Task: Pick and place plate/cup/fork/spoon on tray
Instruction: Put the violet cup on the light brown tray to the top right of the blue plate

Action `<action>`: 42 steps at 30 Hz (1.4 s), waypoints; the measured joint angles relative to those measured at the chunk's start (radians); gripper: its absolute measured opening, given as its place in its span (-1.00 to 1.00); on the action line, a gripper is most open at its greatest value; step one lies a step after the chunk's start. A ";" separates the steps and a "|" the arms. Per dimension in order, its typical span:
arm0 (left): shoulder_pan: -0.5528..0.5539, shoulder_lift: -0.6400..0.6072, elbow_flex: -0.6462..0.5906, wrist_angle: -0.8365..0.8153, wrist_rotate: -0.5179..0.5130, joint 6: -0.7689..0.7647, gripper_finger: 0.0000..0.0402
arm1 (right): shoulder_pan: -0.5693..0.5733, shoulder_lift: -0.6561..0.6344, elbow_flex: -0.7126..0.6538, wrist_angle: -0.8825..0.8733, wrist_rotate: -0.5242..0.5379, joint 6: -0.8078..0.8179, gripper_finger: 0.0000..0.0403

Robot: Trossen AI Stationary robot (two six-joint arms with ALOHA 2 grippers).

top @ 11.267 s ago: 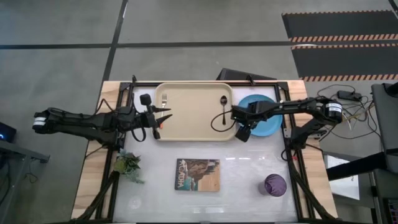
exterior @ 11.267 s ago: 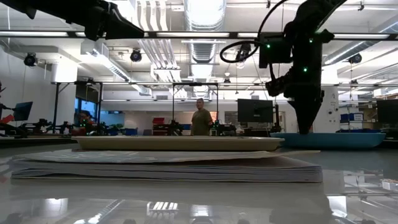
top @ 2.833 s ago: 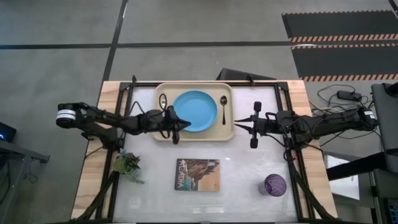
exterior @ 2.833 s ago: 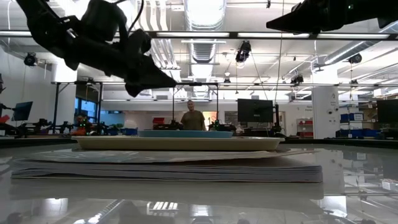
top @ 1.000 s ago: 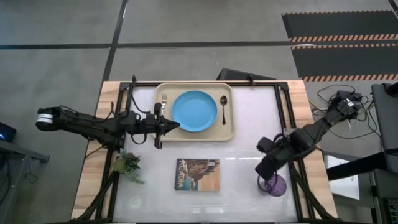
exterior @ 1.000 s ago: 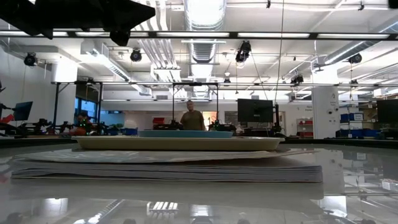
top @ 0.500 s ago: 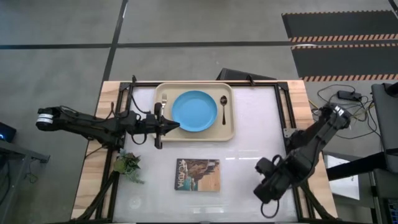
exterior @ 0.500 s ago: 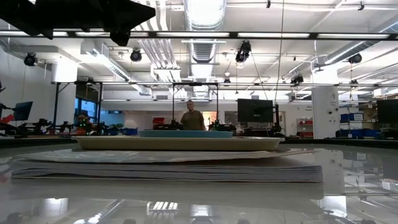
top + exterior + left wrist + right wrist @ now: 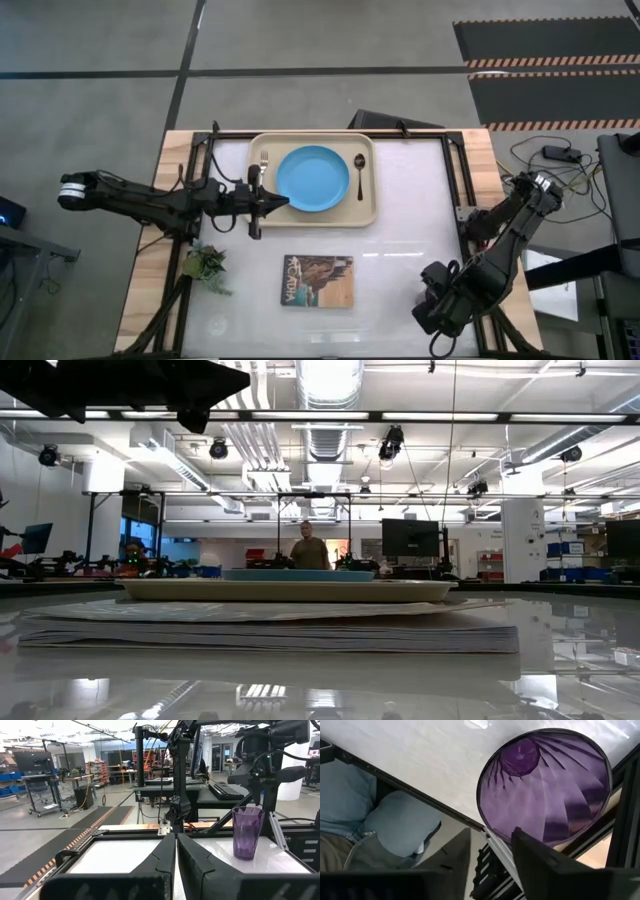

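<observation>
The right gripper [image 9: 437,318] is positioned over the cup [image 9: 545,790] at the table's near right, fingers [image 9: 451,854] parted, nothing gripped. A second ago it was higher. The left gripper [image 9: 272,202], closed and empty, is held above the tray [image 9: 300,215], where the plate [image 9: 312,178], fork [image 9: 264,160] and spoon [image 9: 360,176] lie.
</observation>
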 joint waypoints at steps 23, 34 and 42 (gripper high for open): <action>0.000 0.000 0.000 -0.015 0.000 0.010 -1.00 | -0.003 0.143 -0.002 0.007 0.057 -0.200 -0.12; 0.000 0.000 0.000 -0.015 0.000 0.009 -1.00 | -0.003 0.172 -0.003 0.005 0.061 -0.231 -0.75; 0.000 -0.001 0.000 -0.015 0.000 0.009 -1.00 | -0.004 0.147 -0.003 0.005 0.066 -0.254 -0.95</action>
